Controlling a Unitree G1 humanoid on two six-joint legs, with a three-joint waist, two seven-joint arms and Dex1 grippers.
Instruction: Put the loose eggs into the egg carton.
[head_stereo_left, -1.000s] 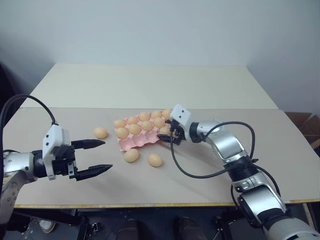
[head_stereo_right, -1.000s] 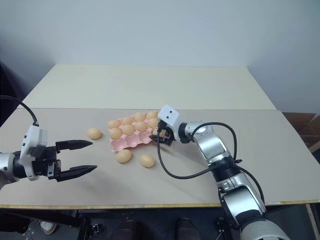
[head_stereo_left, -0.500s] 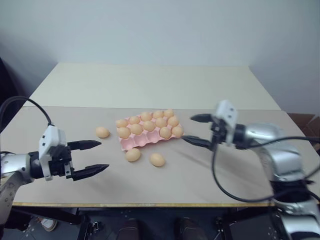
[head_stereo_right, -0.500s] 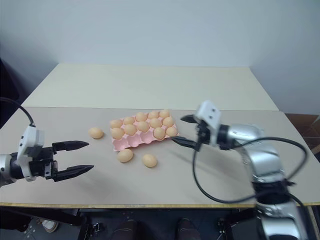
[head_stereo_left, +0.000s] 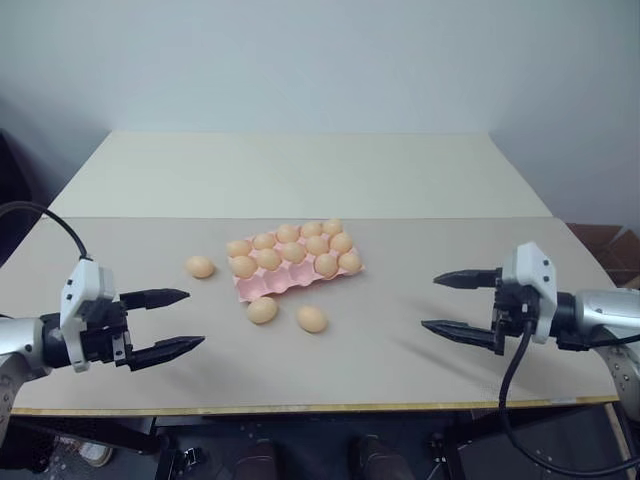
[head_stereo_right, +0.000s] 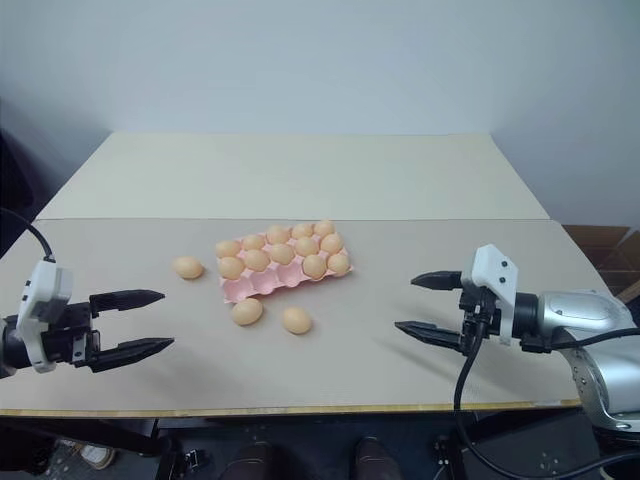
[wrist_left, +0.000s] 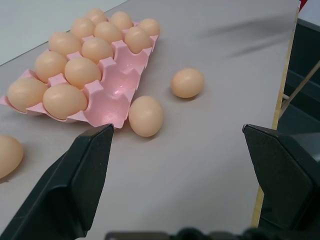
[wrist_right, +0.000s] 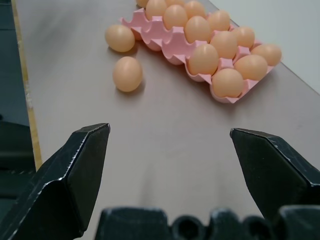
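Left black two-fingered gripper (head_stereo_left: 168, 322) and right black two-fingered gripper (head_stereo_left: 459, 305): both gaped wide, empty, hovering above the beige table (head_stereo_left: 400, 370). Pale pink moulded egg carton (head_stereo_left: 275, 283) lay between them, three loose orange-tan eggs (head_stereo_left: 311, 319) beside it.

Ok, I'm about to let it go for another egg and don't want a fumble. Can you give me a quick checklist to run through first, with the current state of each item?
1. Left gripper fingers open and holding nothing: ok.
2. Right gripper fingers open and holding nothing, standing well right of the egg carton: ok.
3. Loose eggs on the table: three, one left of the carton and two in front of it: ok.
4. Free cups for them: three in the near row look unfilled in the left wrist view: ok.
5. Eggs already in the carton seated in their cups: ok.
6. Whether the near eggs will roll when touched: cannot tell.
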